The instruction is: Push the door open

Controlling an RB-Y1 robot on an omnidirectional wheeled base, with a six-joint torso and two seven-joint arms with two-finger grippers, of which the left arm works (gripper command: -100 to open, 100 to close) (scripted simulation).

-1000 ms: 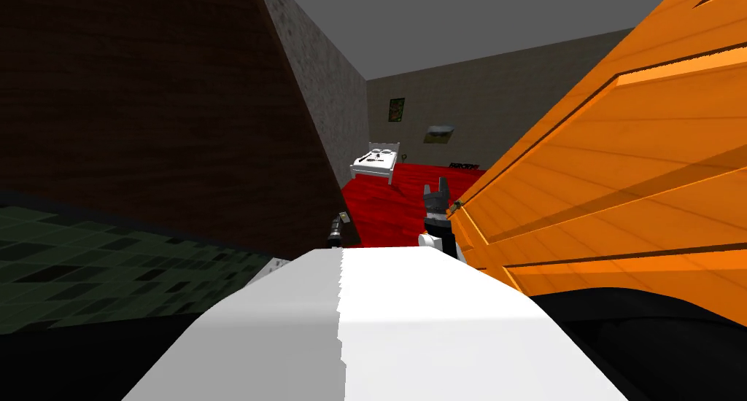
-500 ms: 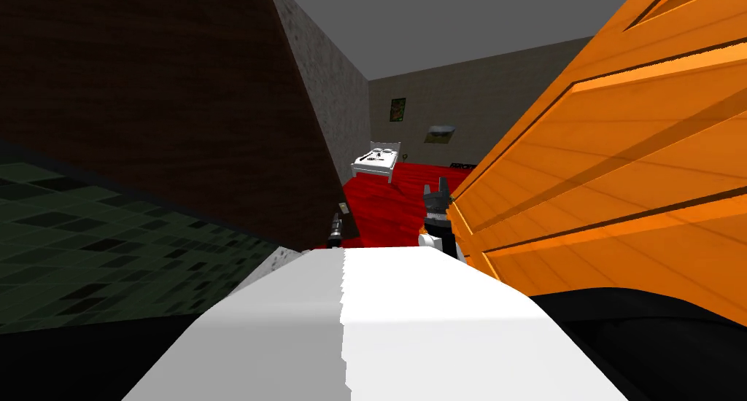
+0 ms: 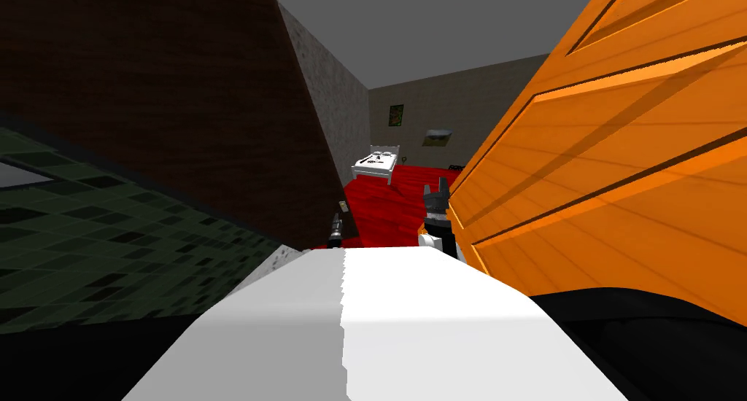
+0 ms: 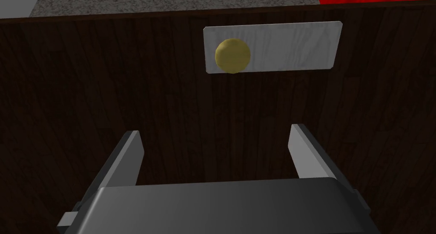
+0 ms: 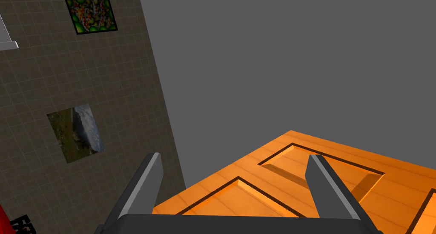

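Right gripper (image 3: 435, 187), fingers spread apart and clasping nothing, stood upright in the middle of the head view, just beside the near edge of the orange door (image 3: 620, 170); whether it touched the door could not be told. That door filled the right side of the head view, slanting up to the upper right corner. It was bright orange wood with visible grain and recessed rectangular panels outlined by dark grooves. In the right wrist view its panelled face lay in the lower right, behind the fingers.

Left gripper (image 4: 215, 133), low at centre, also had its fingers apart. It faced a dark brown wood-grained surface (image 4: 127, 82) carrying a grey plate (image 4: 294, 44) with a round brass-coloured knob (image 4: 232, 55).

Between the door and that surface lay a red floor (image 3: 386, 200), with a white bed (image 3: 376, 163) beyond it. Green floor tiles (image 3: 109, 251) covered the lower left.
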